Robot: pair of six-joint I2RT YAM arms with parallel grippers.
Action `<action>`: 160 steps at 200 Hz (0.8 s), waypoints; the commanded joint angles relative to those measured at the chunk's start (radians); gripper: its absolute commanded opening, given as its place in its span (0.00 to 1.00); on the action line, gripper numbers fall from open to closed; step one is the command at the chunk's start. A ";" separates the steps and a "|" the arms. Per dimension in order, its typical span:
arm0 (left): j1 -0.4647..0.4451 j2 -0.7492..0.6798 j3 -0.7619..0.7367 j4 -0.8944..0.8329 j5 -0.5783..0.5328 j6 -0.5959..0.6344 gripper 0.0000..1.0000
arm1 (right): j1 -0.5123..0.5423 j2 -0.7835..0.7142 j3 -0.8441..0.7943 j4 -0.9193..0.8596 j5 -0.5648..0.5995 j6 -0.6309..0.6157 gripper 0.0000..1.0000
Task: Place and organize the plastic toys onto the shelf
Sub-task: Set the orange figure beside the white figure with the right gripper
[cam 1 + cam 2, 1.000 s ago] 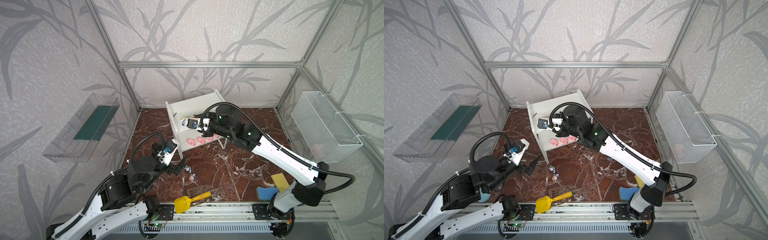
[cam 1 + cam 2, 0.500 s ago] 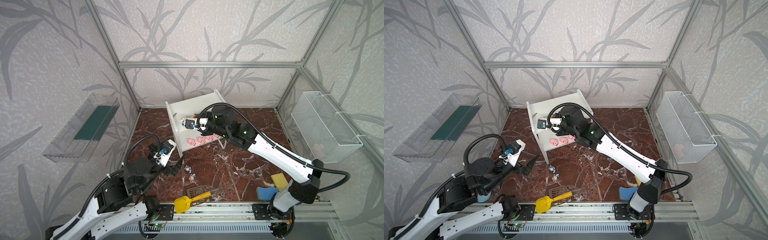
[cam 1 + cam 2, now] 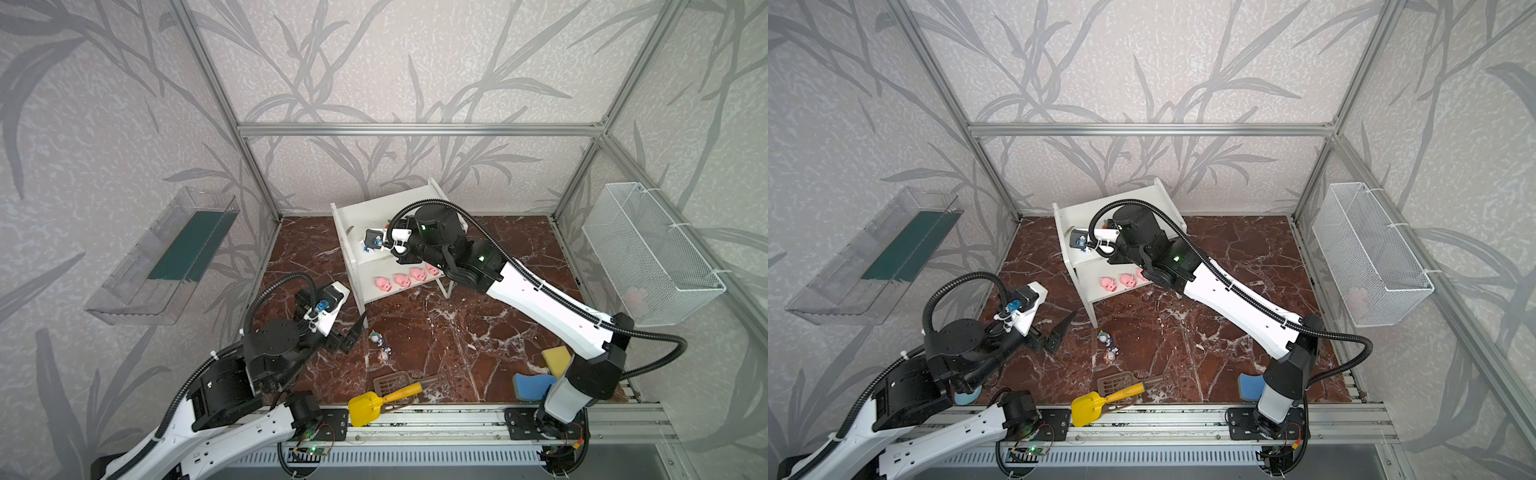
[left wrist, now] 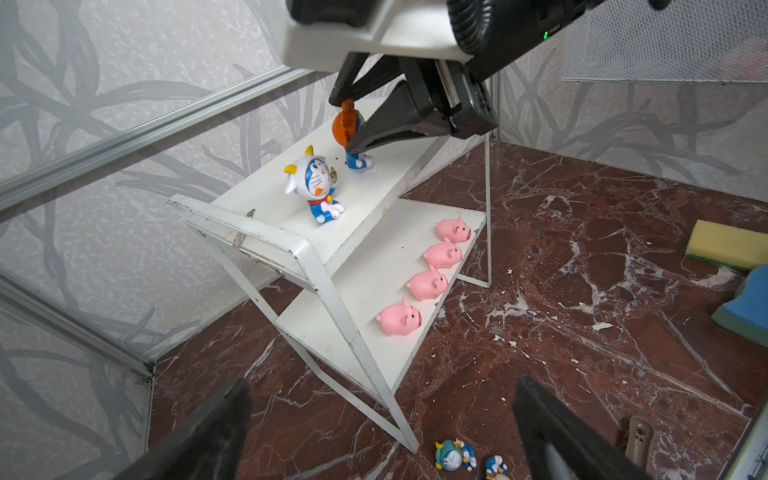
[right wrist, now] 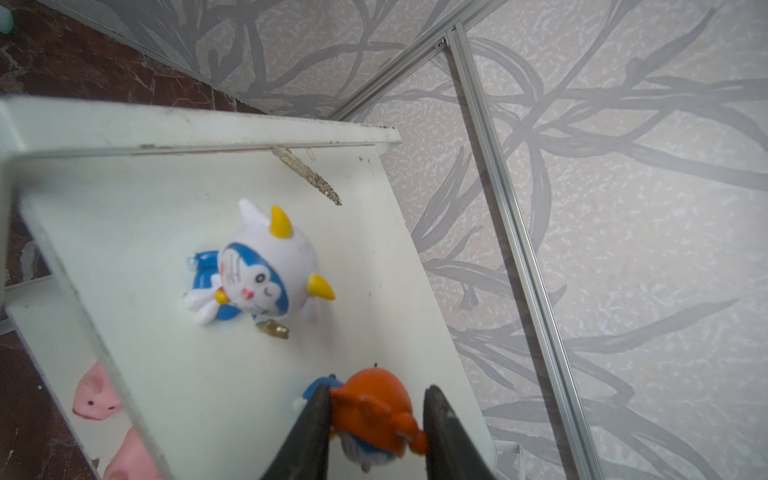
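The right arm has just eased a little further in over the shelf (image 3: 374, 208), toward its back corner, and that brings the orange-capped figurine (image 4: 345, 126) down onto the upper board. From the left wrist view its blue feet look to be touching the board, just beside the white-hooded figurine (image 4: 313, 183) that already sits there. The right gripper (image 5: 378, 390) is narrow and still pinched on the orange head. One jaw presses flat against it and the other meets it lower down, so I'd say the toy isn't let go yet.

The left arm has drawn back slightly toward its base. The left gripper (image 4: 382, 388) hangs wide open and empty over the floor in front of the shelf.

So the count stands like this. The 4 pink pigs (image 4: 428, 284) are lined up in a row along the lower board. 1 figurine is settled on top, and a 2nd is about to join it. 2 small figurines (image 3: 380, 345) still lie on the marble floor, close to the open left gripper. My guess is that a clean release up top comes next, with care not to nudge the white-hooded neighbour. Then it is those 2 on the floor.
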 commanded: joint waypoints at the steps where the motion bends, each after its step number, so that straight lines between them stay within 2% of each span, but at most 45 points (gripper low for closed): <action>1: 0.006 -0.009 -0.012 0.015 -0.002 0.014 0.99 | 0.008 0.002 0.034 -0.014 0.020 -0.012 0.36; 160: 0.006 -0.042 -0.026 0.012 0.000 0.011 0.99 | 0.031 0.052 0.084 -0.020 0.053 -0.020 0.44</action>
